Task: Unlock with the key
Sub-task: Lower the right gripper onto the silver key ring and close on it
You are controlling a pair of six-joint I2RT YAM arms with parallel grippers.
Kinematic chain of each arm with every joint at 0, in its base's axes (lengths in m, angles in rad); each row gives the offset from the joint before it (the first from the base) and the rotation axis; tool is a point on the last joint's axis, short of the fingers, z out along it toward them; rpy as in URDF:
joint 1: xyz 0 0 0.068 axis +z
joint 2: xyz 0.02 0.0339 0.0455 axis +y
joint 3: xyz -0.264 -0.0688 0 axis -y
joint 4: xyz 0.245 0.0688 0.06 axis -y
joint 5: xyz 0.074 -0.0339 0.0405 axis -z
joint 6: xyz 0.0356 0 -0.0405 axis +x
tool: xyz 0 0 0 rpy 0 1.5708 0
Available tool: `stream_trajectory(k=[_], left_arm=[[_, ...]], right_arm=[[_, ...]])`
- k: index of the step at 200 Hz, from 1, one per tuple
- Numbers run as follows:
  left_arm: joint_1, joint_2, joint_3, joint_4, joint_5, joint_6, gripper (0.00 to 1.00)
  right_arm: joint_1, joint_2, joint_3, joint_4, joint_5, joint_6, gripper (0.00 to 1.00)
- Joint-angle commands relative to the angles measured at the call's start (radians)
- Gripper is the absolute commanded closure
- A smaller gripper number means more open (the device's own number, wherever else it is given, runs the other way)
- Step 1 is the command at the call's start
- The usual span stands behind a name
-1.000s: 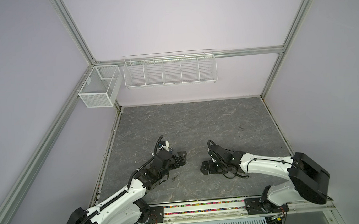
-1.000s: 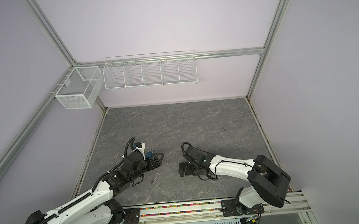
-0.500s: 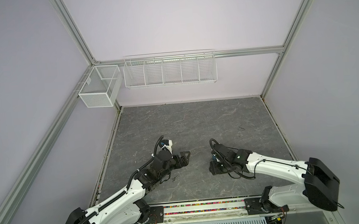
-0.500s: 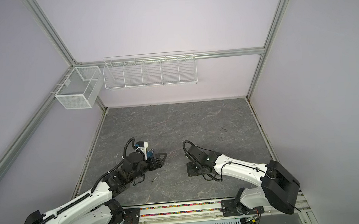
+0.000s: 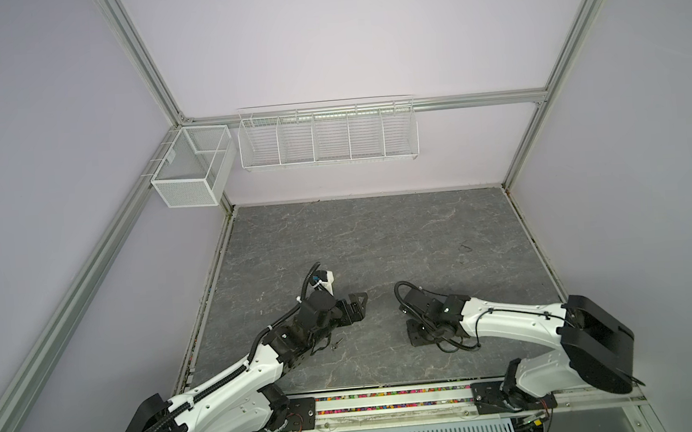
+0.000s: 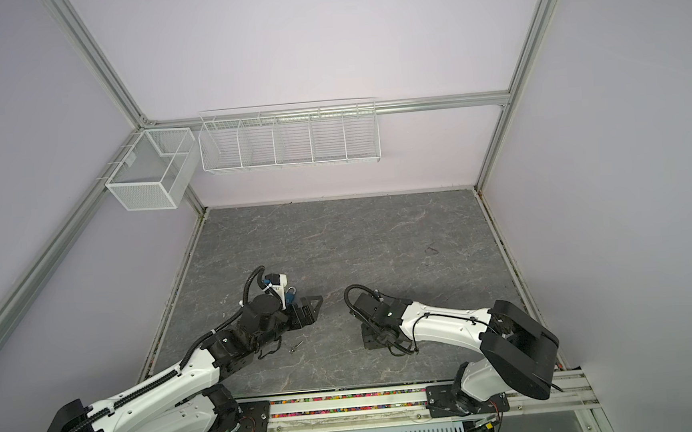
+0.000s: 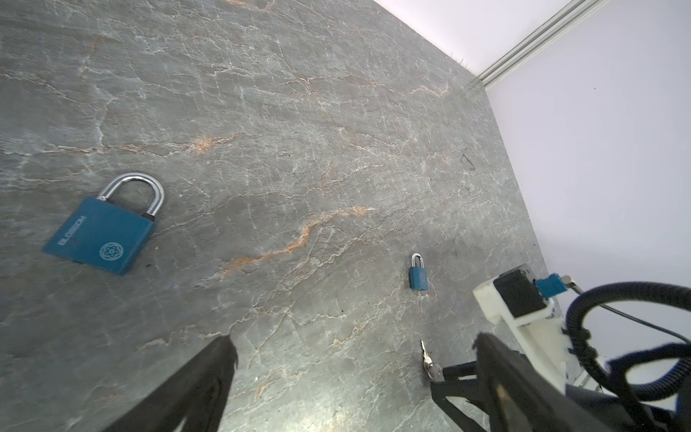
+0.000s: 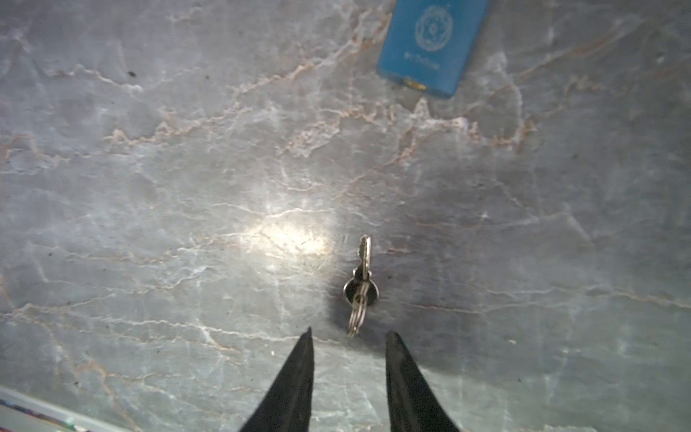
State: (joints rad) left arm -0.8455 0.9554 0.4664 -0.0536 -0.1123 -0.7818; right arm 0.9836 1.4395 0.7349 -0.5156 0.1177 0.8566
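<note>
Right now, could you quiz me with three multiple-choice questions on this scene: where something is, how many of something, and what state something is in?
1. Where is the key that the right wrist view shows?
A. on the table, just ahead of the right gripper
B. lifted in the air
C. in a keyhole

2. How many blue padlocks does the left wrist view show?
A. one
B. two
C. four

3. The left gripper is:
A. shut on a key
B. shut, empty
C. open, empty

Answers: 1 A, it lies just beyond the fingertips. 2 B, a larger padlock and a smaller padlock. 3 C, its jaws stand wide apart around nothing.
</note>
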Motion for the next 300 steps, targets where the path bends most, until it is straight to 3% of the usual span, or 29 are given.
stream_trajectory(k=[1,137,234,300], left_arm=[[-0.005,-0.002,0.019,0.004,-0.029,-0.013,0.01],[-0.005,0.037,0.038,0.006,-0.03,-0.018,0.01],[-0.006,0.043,0.042,0.012,-0.032,-0.035,0.01],[-0.005,0.043,0.045,0.013,-0.033,-0.052,0.01]], right_arm=[[0.006,0.012,0.004,0.003,0.042,0.013,0.68],[0.007,0.04,-0.014,-0.007,0.096,-0.036,0.78],[0.007,0.052,-0.03,0.061,0.094,-0.124,0.79],[0.007,0.028,-0.033,0.035,0.121,-0.155,0.91]])
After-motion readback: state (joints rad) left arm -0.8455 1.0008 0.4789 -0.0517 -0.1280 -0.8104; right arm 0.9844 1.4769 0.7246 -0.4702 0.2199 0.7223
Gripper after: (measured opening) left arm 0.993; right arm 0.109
